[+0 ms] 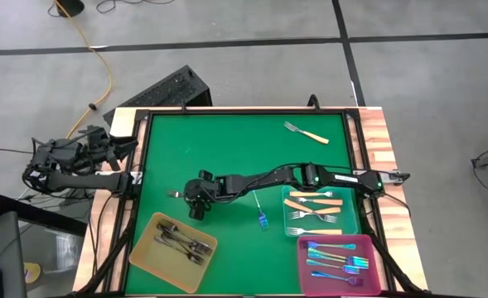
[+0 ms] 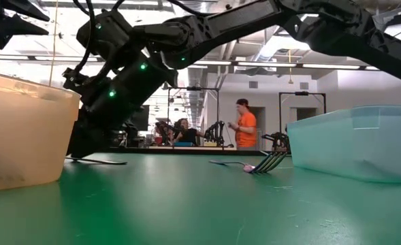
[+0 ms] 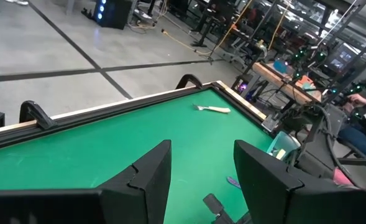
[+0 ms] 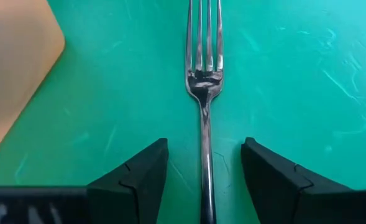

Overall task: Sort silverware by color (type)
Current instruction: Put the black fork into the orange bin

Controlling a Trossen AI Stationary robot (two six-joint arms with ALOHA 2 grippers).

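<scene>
Right tool (image 4: 202, 180) released, fingers straddling dark-grey fork (image 4: 204, 93) flat on green surface (image 1: 227, 149) just beside yellow tray (image 1: 173, 252). Left tool (image 3: 201, 180) parted, empty, beyond surface's edge, well apart from yellow tray.

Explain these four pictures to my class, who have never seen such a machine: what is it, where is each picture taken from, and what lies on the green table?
It is a robot with two dark arms sorting forks by kind. One picture looks down from above, one looks level across the table, and two come from cameras on the wrists. The right gripper is open, its fingers either side of a dark metal fork on the mat, not yet gripped. The left gripper waits open at the table's left edge. The yellow tray holds dark forks, the teal tray cream-handled ones, the pink tray blue-purple ones. A cream-handled fork and a blue fork lie loose.
</scene>
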